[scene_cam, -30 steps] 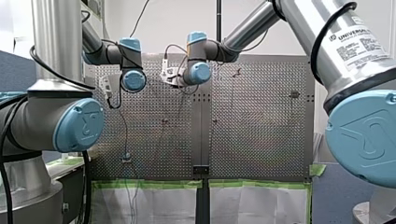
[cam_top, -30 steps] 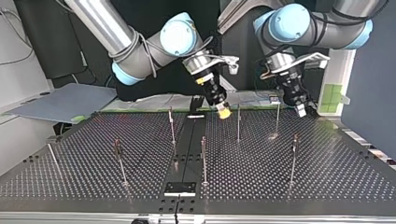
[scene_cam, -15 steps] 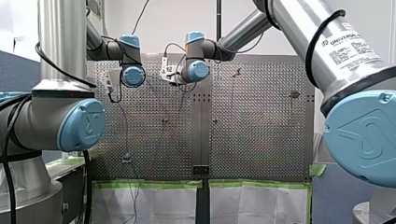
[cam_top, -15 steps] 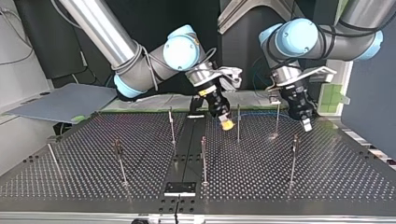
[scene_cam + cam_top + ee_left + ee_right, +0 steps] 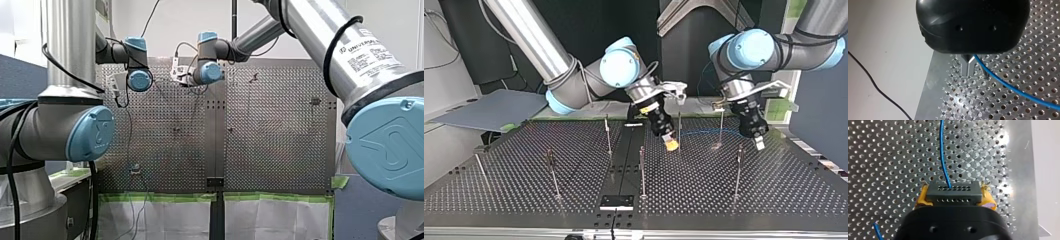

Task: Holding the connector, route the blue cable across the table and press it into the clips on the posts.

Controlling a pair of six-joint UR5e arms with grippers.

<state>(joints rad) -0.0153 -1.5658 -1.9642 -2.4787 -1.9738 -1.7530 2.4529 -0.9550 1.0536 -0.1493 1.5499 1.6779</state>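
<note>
Right gripper (image 5: 955, 195): yellow pads closed on the connector (image 5: 953, 193), gripping its two short ends. Left gripper (image 5: 968, 70): metal fingers narrow, closed on the cable (image 5: 1010, 87).

Location: the connector hangs just beside the post (image 5: 679, 131). The cable runs from it past that post to the left gripper, which is well apart on the post's other side, above the table (image 5: 774, 200). No clip is seen holding it.

Handling, judged: the cable is light, thin and limp, and it sags unless kept taut between two holds. The connector is rigid and is the sound place to grip.

Orientation: the connector's long axis lies across the pads and its cable face points ahead, away from the gripper. The cable's long axis runs level past the post
</note>
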